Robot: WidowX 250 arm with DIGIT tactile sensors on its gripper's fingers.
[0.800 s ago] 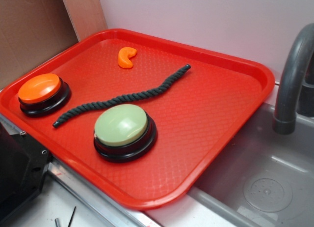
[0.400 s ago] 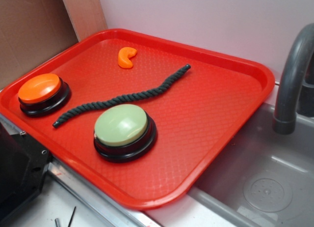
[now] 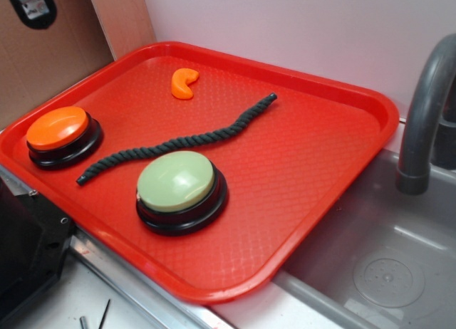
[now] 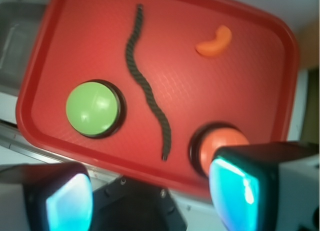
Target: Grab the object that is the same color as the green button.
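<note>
Exterior view: I see the rope (image 3: 178, 140) lying flat and wavy across the middle of the red tray (image 3: 335, 158), running from lower left to upper right. The green button (image 3: 176, 181) sits just below its midsection, close beside it. The orange button (image 3: 58, 129) stands at the tray's left edge; the small orange curved piece (image 3: 184, 82) lies near the top. In the wrist view, I read the gripper (image 4: 150, 196) as released, fingers spread wide at the frame's bottom, holding nothing.
</note>
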